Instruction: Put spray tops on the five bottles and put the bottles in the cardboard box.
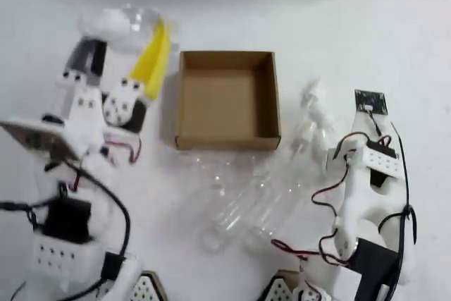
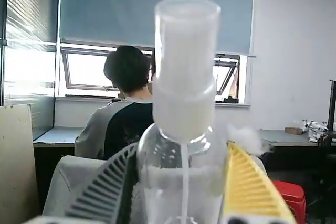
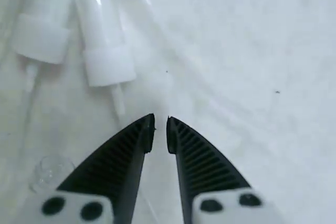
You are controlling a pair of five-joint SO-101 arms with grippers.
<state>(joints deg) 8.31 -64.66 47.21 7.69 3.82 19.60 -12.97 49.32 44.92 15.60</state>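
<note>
So the bottle in play already has its spray top seated on the neck, and it's clamped high on its body in the left hand, between the dark finger and the yellow finger. My read is that the step now is getting it into the cardboard box, which has nothing in it, so the job is barely started.

To do it well, I'd swing the bottle across until it's fully over the opening, not just over the near wall. Then lower it inside before letting go, so it doesn't bounce out or tip on the rim. The grip sits high and the top is heavy-looking, so a slow turn seems safer. Laying it toward one side should leave room for the others.

Pose-wise, the left arm is stretched toward the far left part of the table, beside the box, with the hand raised off the surface.

The right hand hangs just above the table with a thin slit between its fingers, gripping nothing. It sits near the loose spray tops, with the uncapped bottles lying in front of the box.
</note>
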